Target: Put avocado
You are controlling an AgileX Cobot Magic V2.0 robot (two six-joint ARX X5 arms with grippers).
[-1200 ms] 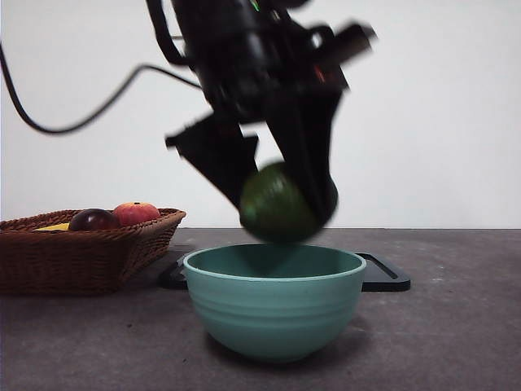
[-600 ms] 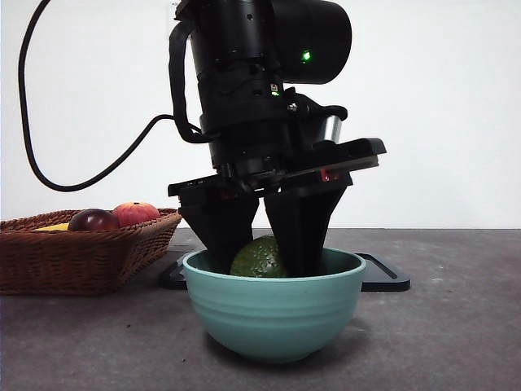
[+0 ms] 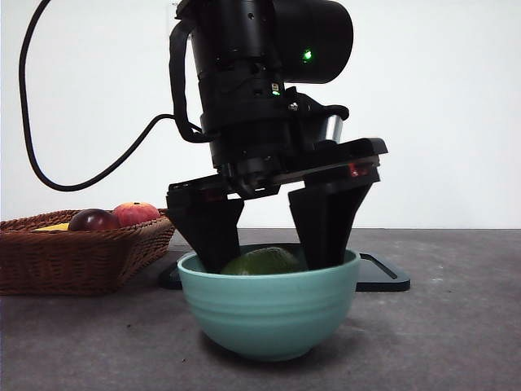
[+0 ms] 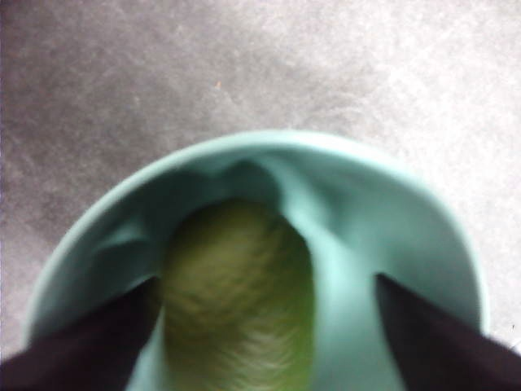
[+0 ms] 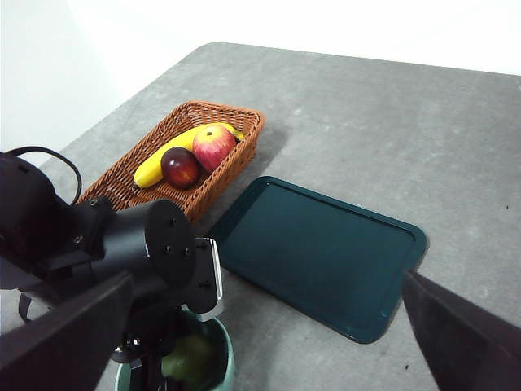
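Observation:
The dark green avocado [image 3: 262, 262] lies inside the teal bowl [image 3: 269, 309] at the table's front middle. My left gripper [image 3: 267, 254] reaches down into the bowl, its jaws spread wide on either side of the avocado and apart from it. The left wrist view shows the avocado [image 4: 236, 297] on the bowl's floor [image 4: 358, 212] between my open jaws, with the left gripper [image 4: 266, 283] above it. My right gripper [image 5: 267, 281] is open and empty, held high over the table. It looks down on the left arm, the bowl [image 5: 221, 358] and the avocado [image 5: 191, 358].
A wicker basket [image 3: 81, 252] at the left holds a dark maroon fruit [image 3: 94, 220], a red-orange apple [image 3: 136, 213] and a banana [image 5: 155, 167]. A dark green tray [image 5: 326, 252] lies flat behind the bowl. A black cable [image 3: 49, 163] hangs at the left.
The left gripper came down with the avocado into the bowl, then its jaws opened. The avocado settled lower in the bowl.

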